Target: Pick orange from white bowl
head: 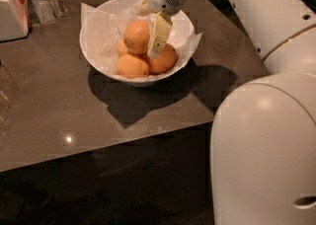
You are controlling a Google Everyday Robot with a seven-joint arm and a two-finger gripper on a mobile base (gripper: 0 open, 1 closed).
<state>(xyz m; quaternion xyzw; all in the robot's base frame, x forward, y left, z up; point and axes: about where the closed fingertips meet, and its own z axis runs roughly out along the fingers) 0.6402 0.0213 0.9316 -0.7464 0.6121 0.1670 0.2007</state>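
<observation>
White plastic, boxy, an appliance [12, 14] stands at the far left edge of the brown table [49, 100], well apart from everything that matters. Further right sits the white bowl [103, 72], lined with crinkled paper [101, 31] whose corners poke past the rim.

The orange [137, 35] rides on top of the pile inside the bowl, resting on three smaller fruits [132, 66] (more oval, easy to mistake for it). Just to its right hangs the gripper [150, 31], down inside the bowl. One cream finger [159, 35] lies against the orange's right flank, and what looks like the other peeks out behind, so the pair seem spread and holding nothing.

I judge the orange firm and moderately heavy, with dull skin that offers fair friction, though its roundness may let it squirt out of a shallow pinch. The hold should fall across its widest middle, finger pads on opposite sides. A nudge could roll it off its neighbours, and the loose paper may snag.

The robot's pale body [261, 145] fills the right side.
</observation>
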